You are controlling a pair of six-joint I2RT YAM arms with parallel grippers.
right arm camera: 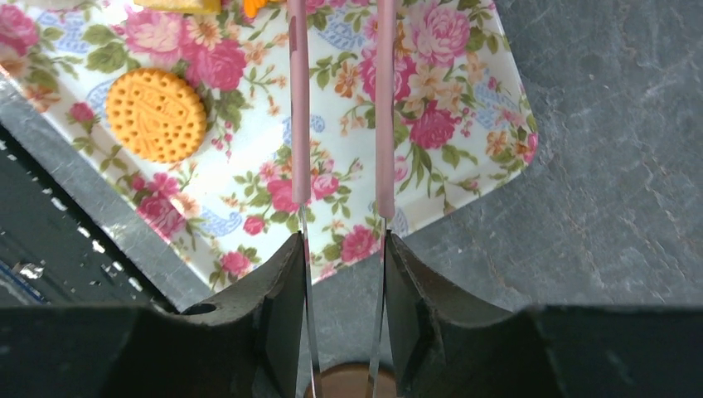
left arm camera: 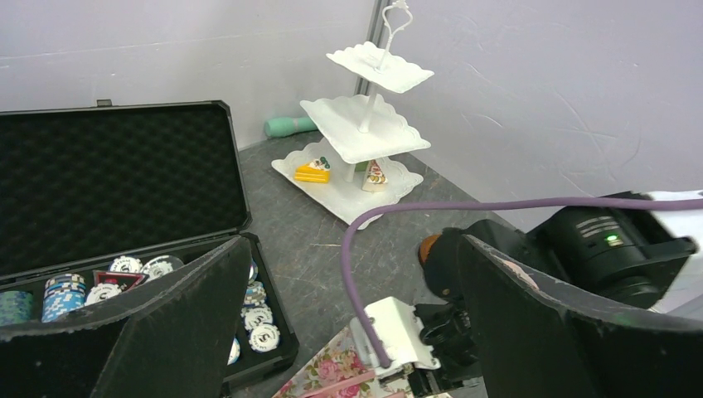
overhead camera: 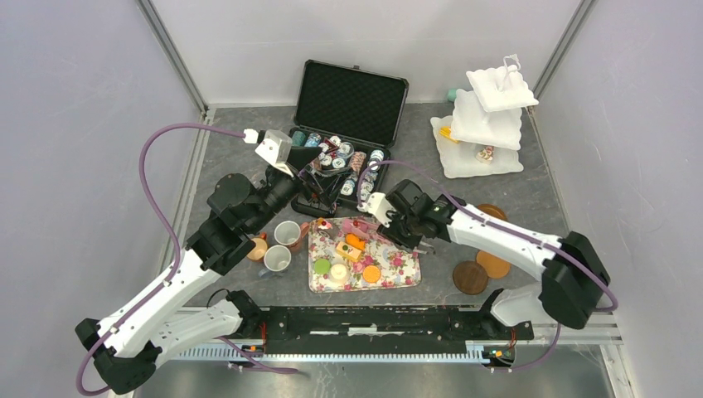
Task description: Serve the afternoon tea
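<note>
A floral tray (overhead camera: 402,272) holds toy cakes: an orange piece (overhead camera: 355,242), a green macaron (overhead camera: 322,266), a cream one (overhead camera: 339,271) and an orange biscuit (overhead camera: 371,274), which also shows in the right wrist view (right arm camera: 156,114). Two mugs stand left of the tray. My right gripper (overhead camera: 417,242) (right arm camera: 344,240) is over the tray's right edge, shut on the pink tongs (right arm camera: 299,124), which reach out over the tray. My left gripper (overhead camera: 311,181) (left arm camera: 355,240) is open and empty above the poker case.
An open black poker case (overhead camera: 352,104) with striped chips (left arm camera: 261,319) lies at the back. A white three-tier stand (overhead camera: 489,116) at the back right holds a yellow cake (left arm camera: 312,172) and a slice (left arm camera: 375,176). Brown coasters (overhead camera: 470,277) lie right of the tray.
</note>
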